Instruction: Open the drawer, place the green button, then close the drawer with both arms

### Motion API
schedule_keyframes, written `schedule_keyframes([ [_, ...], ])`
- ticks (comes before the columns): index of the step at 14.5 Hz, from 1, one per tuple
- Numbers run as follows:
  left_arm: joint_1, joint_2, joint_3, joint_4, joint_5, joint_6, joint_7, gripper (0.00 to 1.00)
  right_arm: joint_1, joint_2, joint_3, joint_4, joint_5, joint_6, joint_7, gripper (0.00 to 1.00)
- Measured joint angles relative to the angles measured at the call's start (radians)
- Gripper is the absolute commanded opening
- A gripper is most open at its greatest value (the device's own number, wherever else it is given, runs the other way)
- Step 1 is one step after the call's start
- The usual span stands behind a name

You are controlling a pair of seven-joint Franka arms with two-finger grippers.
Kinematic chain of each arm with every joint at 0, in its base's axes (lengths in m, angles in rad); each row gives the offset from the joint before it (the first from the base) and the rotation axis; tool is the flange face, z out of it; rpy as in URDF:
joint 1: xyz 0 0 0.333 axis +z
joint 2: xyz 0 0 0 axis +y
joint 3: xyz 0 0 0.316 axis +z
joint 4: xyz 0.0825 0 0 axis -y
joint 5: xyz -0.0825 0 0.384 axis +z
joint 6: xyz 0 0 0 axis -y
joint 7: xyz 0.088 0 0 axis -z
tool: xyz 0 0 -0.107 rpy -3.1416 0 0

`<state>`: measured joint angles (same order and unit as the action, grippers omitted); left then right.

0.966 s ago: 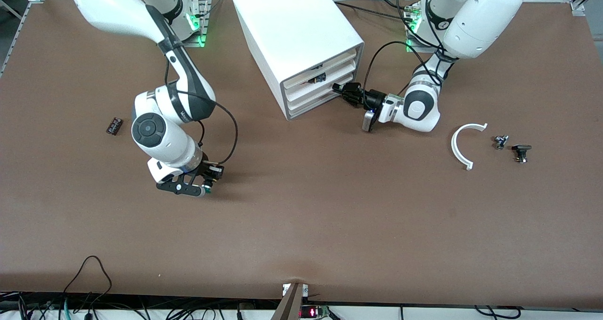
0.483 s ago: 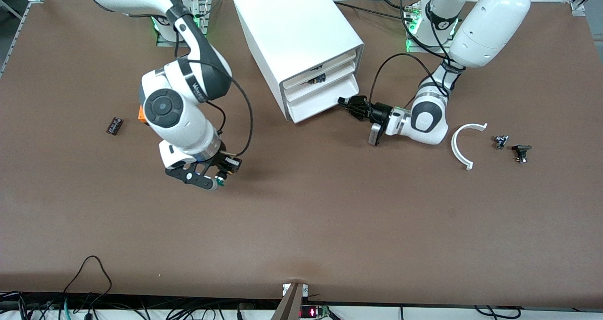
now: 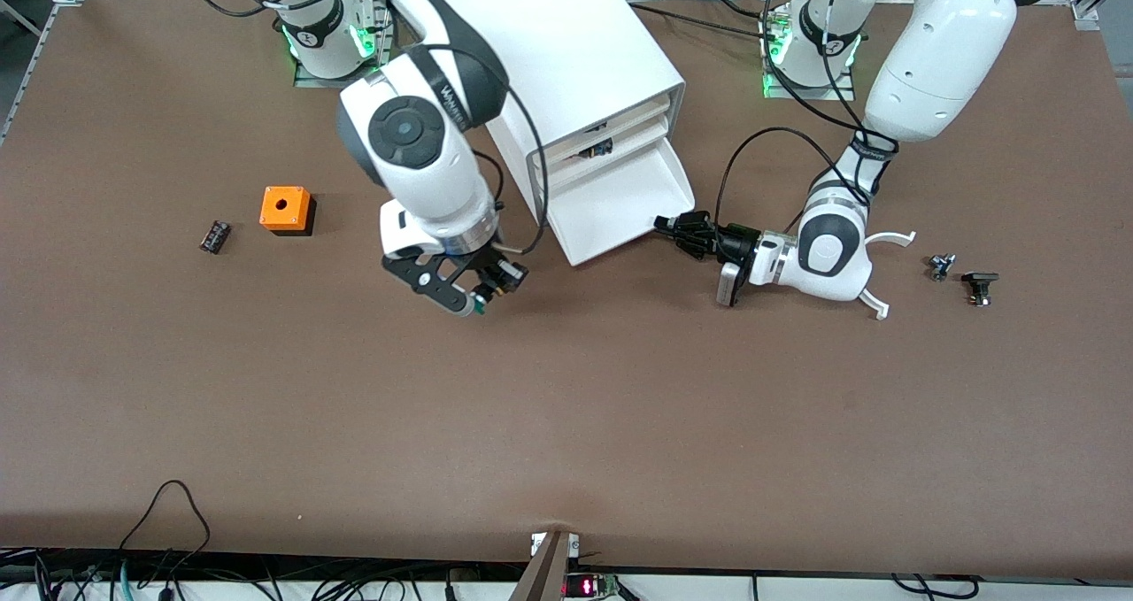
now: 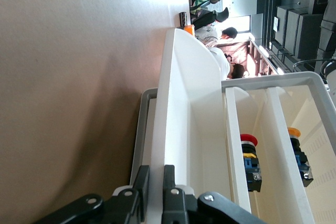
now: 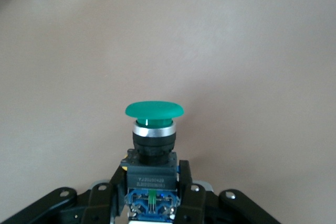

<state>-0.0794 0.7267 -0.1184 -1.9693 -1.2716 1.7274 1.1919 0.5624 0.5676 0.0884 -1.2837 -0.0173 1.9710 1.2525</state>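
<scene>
Front view: the left tool (image 3: 666, 223) pinches the front lip of the shallow white plastic drawer (image 3: 620, 207), pulled out of the white boxy cabinet (image 3: 558, 52). The right tool (image 3: 482, 298), over the brown counter (image 3: 566, 406) beside the cabinet, pinches the small green-capped push button (image 5: 153, 135).

Both arms busy at the cabinet (image 3: 566, 61) — bottom drawer (image 3: 620, 203) pulled out.
Left hand (image 3: 677, 227) grips the drawer's front edge; right hand (image 3: 478, 298) holds the button (image 3: 479, 304) over the tabletop (image 3: 566, 424), beside the drawer — orange cube (image 3: 286, 209) toward the right arm's end.
</scene>
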Motion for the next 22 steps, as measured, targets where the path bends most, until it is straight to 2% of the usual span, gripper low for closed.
schedule_keyframes([
  [1, 0.0, 0.003, 0.0, 0.006, 0.005, -0.003, -0.006, 0.69, 0.021, 0.007, 0.0, 0.019, 0.0, -0.001, 0.055, 0.0],
  [2, 0.0, 0.005, 0.002, 0.01, 0.009, -0.001, -0.016, 1.0, 0.044, 0.016, 0.001, 0.041, 0.0, -0.001, 0.109, 0.0],
  [5, 0.006, 0.006, 0.007, 0.018, 0.033, 0.001, -0.025, 1.0, 0.103, 0.044, 0.0, 0.095, 0.0, -0.002, 0.269, 0.0],
  [7, 0.035, 0.005, 0.012, 0.05, 0.099, -0.023, -0.059, 1.0, 0.131, 0.062, 0.001, 0.121, 0.0, -0.002, 0.374, 0.0],
  [12, 0.119, -0.023, 0.014, 0.205, 0.373, -0.142, -0.307, 1.0, 0.193, 0.103, 0.001, 0.14, 0.0, 0.021, 0.592, 0.0],
  [19, 0.111, -0.07, 0.007, 0.426, 0.729, -0.342, -0.755, 1.0, 0.275, 0.206, 0.001, 0.144, 0.0, 0.095, 0.791, 0.0],
  [22, 0.101, -0.075, -0.004, 0.479, 0.872, -0.376, -0.883, 1.0, 0.295, 0.238, 0.001, 0.144, 0.001, 0.098, 0.81, 0.0],
])
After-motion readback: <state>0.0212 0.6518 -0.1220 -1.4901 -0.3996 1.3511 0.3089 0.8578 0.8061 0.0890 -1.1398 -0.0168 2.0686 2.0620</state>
